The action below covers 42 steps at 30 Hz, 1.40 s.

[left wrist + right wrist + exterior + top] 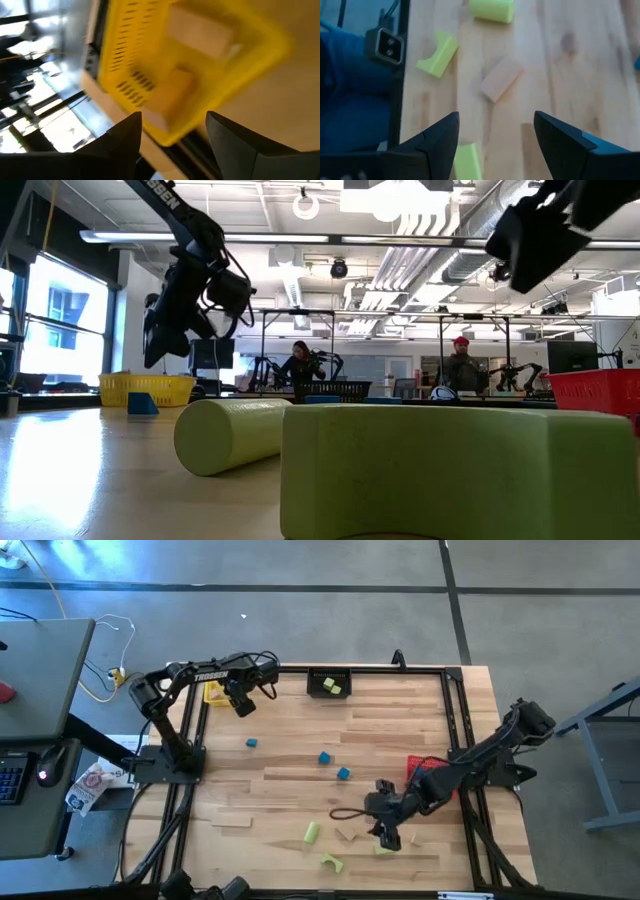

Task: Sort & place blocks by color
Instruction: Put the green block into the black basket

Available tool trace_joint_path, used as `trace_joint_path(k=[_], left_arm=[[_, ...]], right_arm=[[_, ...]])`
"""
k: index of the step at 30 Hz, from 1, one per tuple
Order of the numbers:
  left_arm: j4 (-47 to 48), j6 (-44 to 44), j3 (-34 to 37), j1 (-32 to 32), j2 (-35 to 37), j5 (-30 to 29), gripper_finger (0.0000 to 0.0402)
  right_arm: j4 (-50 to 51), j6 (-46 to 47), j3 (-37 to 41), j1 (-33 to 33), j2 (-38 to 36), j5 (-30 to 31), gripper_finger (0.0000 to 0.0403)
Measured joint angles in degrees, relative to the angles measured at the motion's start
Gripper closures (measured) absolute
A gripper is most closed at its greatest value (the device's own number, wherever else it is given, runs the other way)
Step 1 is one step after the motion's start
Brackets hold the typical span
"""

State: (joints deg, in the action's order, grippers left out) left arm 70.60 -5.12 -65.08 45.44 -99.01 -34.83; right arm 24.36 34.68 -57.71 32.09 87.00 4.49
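Left gripper (243,706) hung open and empty beside the yellow bin (215,692) at the table's (400,730) far-left corner. Right gripper (387,837), open and empty, stood over green blocks (312,832) near the front edge.

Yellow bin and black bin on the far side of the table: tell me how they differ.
The yellow bin sits at the far left corner, partly under the open left gripper; the black bin sits mid-edge with no arm above it. The yellow bin holds tan wood pieces, the black bin light green blocks. Both are small slotted baskets against the table's far edge.
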Motion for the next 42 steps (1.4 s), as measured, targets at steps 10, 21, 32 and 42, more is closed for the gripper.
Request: trace_joint_path(k=[10,21,32,42], left_arm=[[-0.1,-3.9,0.0,-11.0,4.8,12.0,0.0197],[-2.1,-7.6,0.0,-24.7,8.5,26.5,0.0197],[-5.0,-8.4,0.0,-31.1,8.5,30.3,0.0197],[-5.1,-10.8,0.0,-31.8,8.5,30.3,0.0197]], right_arm=[[0.1,4.3,0.5,5.6,1.0,2.4,0.016],[-0.2,7.0,0.5,10.5,7.1,2.7,0.016],[-0.2,10.0,0.5,13.3,12.3,4.2,0.016],[-0.2,12.0,0.2,14.0,17.6,5.3,0.0175]])
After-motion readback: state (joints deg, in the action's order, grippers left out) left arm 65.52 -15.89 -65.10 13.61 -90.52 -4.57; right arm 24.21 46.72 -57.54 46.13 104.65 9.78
